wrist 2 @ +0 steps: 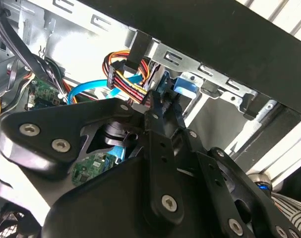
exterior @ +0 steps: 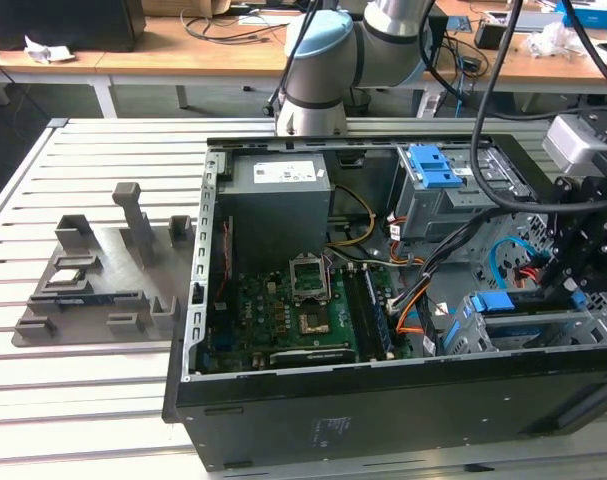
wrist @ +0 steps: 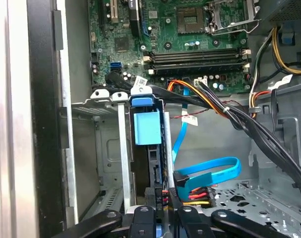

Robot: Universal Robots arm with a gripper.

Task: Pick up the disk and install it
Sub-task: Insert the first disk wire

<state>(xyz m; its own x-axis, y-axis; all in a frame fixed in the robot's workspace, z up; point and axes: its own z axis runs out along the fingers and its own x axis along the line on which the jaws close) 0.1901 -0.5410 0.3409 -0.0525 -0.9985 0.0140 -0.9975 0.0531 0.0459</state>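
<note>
The disk (wrist: 153, 166) stands edge-on inside the grey metal bay (wrist: 123, 148) in the open computer case, under the bay's blue latch (wrist: 146, 126). In the exterior view the disk (exterior: 543, 317) lies in the bay (exterior: 583, 335) at the case's front corner, on that view's right. My gripper (exterior: 563, 285) hangs over that bay's end. In both wrist views its black fingers (wrist 2: 157, 144) are at the disk's near end, and the gripper (wrist: 161, 210) is part open. The gripper (wrist 2: 160, 101) sits close to a bundle of coloured wires (wrist 2: 128, 82).
A blue flat cable (wrist: 210, 171) and a black power plug (wrist: 192, 191) lie right beside the bay. The green motherboard (exterior: 293, 310), a grey box with a white sticker (exterior: 278, 190) and a second bay (exterior: 433, 170) fill the case. A grey fixture (exterior: 103, 270) sits on the slatted table.
</note>
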